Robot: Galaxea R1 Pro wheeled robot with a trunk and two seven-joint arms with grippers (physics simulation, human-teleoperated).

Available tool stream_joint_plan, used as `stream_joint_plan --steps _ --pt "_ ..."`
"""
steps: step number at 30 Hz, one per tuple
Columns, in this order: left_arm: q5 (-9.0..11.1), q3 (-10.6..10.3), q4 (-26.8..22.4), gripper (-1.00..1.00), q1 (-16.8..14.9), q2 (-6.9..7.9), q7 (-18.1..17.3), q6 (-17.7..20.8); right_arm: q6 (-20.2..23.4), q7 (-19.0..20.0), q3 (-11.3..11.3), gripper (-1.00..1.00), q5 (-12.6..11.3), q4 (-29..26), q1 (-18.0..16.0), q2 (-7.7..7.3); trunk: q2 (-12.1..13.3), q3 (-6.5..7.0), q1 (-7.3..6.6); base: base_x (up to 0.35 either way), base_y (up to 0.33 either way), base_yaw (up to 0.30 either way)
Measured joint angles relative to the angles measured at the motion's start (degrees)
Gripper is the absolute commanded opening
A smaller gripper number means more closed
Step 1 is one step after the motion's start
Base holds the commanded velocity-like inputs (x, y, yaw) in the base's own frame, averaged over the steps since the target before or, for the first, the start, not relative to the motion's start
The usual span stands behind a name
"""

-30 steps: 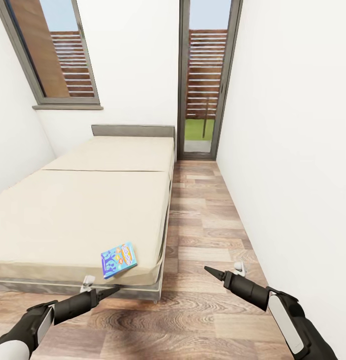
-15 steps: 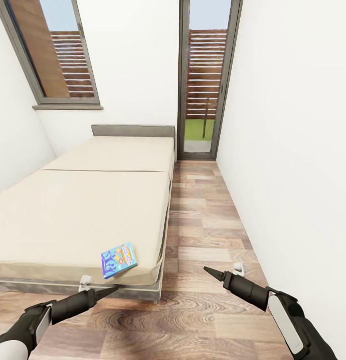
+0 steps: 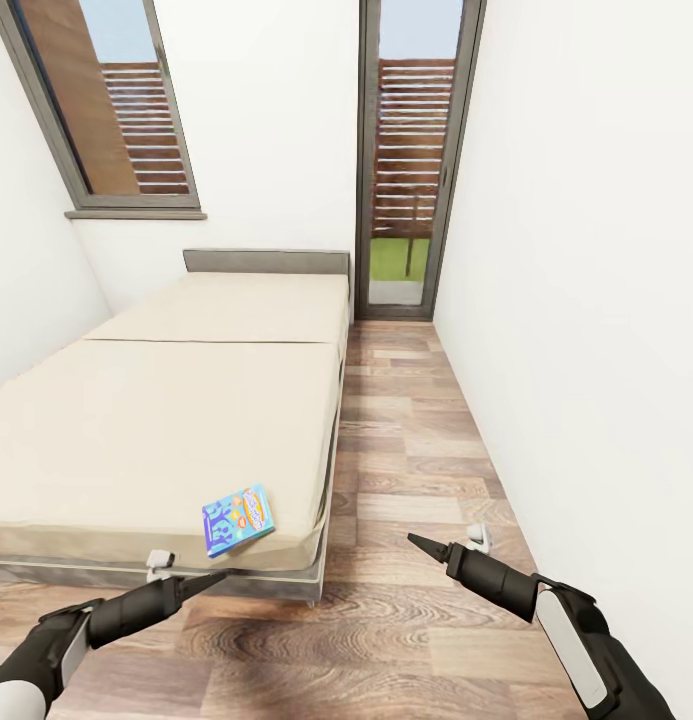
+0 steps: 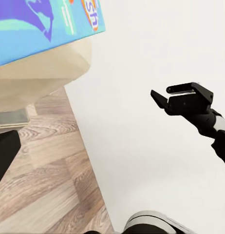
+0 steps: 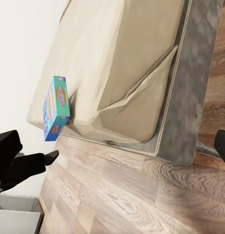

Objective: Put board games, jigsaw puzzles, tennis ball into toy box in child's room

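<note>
A small blue board game [image 3: 238,520] lies flat on the cream bed [image 3: 166,420], close to the mattress's near right corner. My left gripper [image 3: 214,577] hovers low over the floor just in front of that corner, a little below the box, and is open and empty. The left wrist view has the blue box [image 4: 44,24] jutting past the mattress corner [image 4: 39,73]. My right gripper [image 3: 418,541] hangs open over the floor to the right of the bed. Seen from the right wrist, the box [image 5: 56,107] rests on the bed [image 5: 122,58].
A wood-plank aisle [image 3: 406,450] runs between the bed and the white wall [image 3: 586,300] on the right, ending at a tall glass door [image 3: 411,160]. A grey headboard [image 3: 266,262] and a window [image 3: 106,100] stand at the far end. The grey bed frame [image 5: 190,97] edges the mattress.
My left gripper has drawn slightly back to the left, away from the bed corner. The right arm, the box and the camera have stayed put.
</note>
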Motion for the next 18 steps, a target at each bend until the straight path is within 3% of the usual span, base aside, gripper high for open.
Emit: stream_joint_plan --steps 6,18 --pt "0.1 0.6 0.0 1.00 0.0 1.04 -0.2 0.0 0.0 0.0 0.0 1.00 0.0 0.0 0.0 0.00 0.0 0.00 0.00 0.000 0.028 0.000" --pt "0.1 2.5 0.1 1.00 0.0 1.40 -0.1 0.2 0.0 -0.1 0.0 1.00 0.0 0.0 0.0 0.02 0.0 0.00 0.00 0.000 0.042 0.000"
